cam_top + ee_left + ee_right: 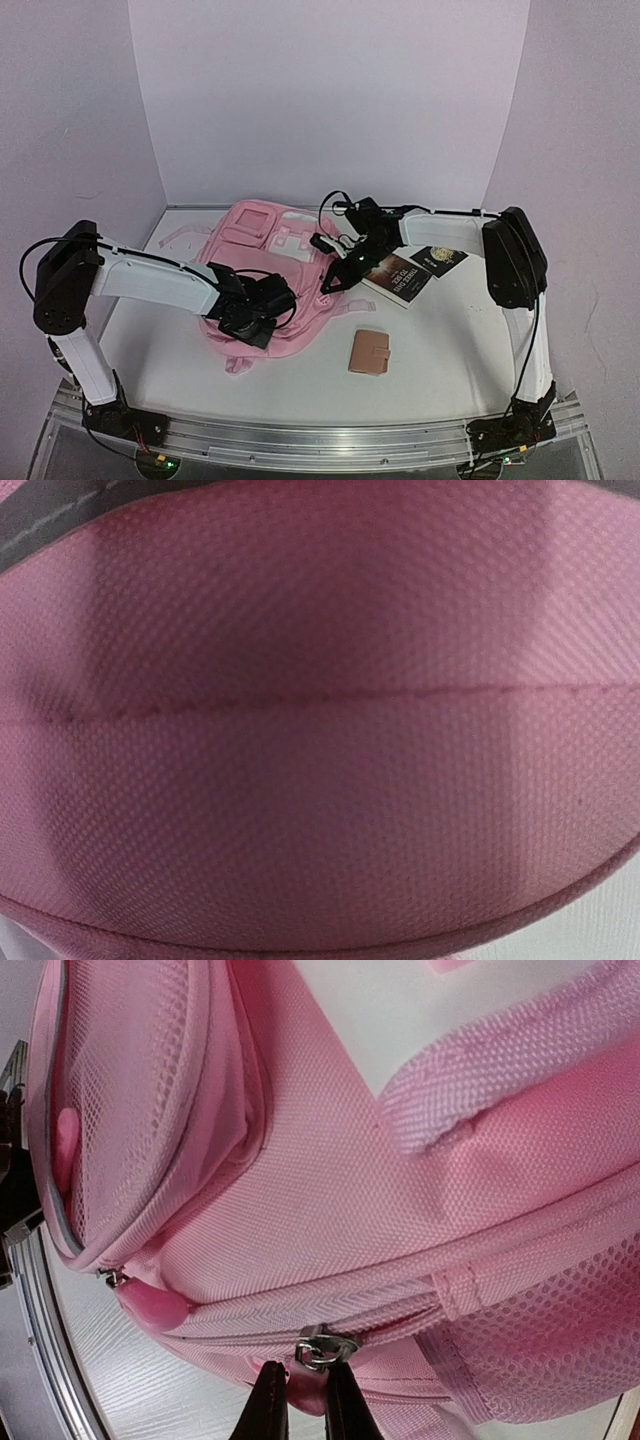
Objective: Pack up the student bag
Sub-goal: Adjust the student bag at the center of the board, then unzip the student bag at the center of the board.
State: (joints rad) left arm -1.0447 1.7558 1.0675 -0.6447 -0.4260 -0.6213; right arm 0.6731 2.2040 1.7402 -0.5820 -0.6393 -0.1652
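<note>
The student bag (262, 262), a large pink backpack, lies flat in the middle of the table. My left gripper (266, 304) rests on its near left part. The left wrist view is filled with the bag's pink woven fabric (320, 720), which hides the fingers; the gripper is shut, and whether cloth is pinched does not show. My right gripper (303, 1402) is at the bag's right side (334, 277). Its two dark fingers (266, 1408) are shut on the pink zipper pull (304, 1390), just below the metal slider (322, 1346).
A dark book (398, 276) and a smaller black booklet (438, 259) lie right of the bag, under the right arm. A small brown wallet (369, 351) sits on the white table (450, 340) in front of the bag. White walls enclose the back and sides.
</note>
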